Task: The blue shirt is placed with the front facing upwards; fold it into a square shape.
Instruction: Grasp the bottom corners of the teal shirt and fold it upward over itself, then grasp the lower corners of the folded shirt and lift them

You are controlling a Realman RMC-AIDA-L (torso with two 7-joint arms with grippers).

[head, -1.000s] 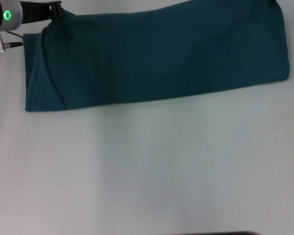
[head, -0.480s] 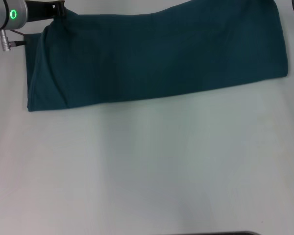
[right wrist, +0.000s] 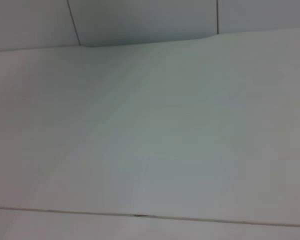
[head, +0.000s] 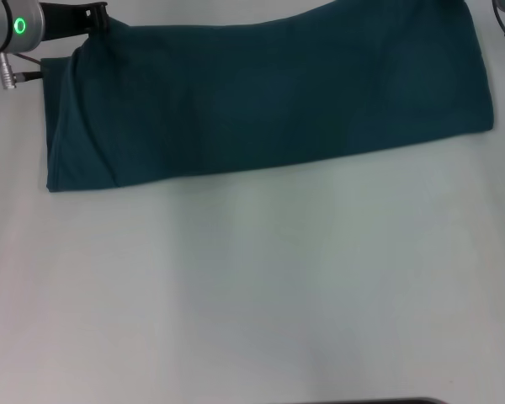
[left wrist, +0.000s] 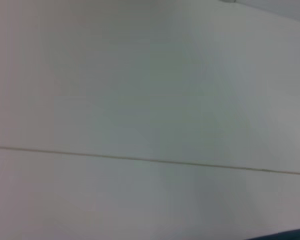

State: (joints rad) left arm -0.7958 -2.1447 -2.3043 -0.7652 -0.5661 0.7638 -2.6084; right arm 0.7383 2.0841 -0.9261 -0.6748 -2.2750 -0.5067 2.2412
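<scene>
Here the blue shirt (head: 269,97) lies folded on pale table (head: 261,295); left gripper (head: 88,18) grip unclear

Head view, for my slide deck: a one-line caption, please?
Blue shirt folded into a long band on the table, left gripper at its far corner.

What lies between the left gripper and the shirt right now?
Nothing shows between them: in the head view the left gripper sits right at the far left corner of the blue shirt, with no gap visible.
</scene>
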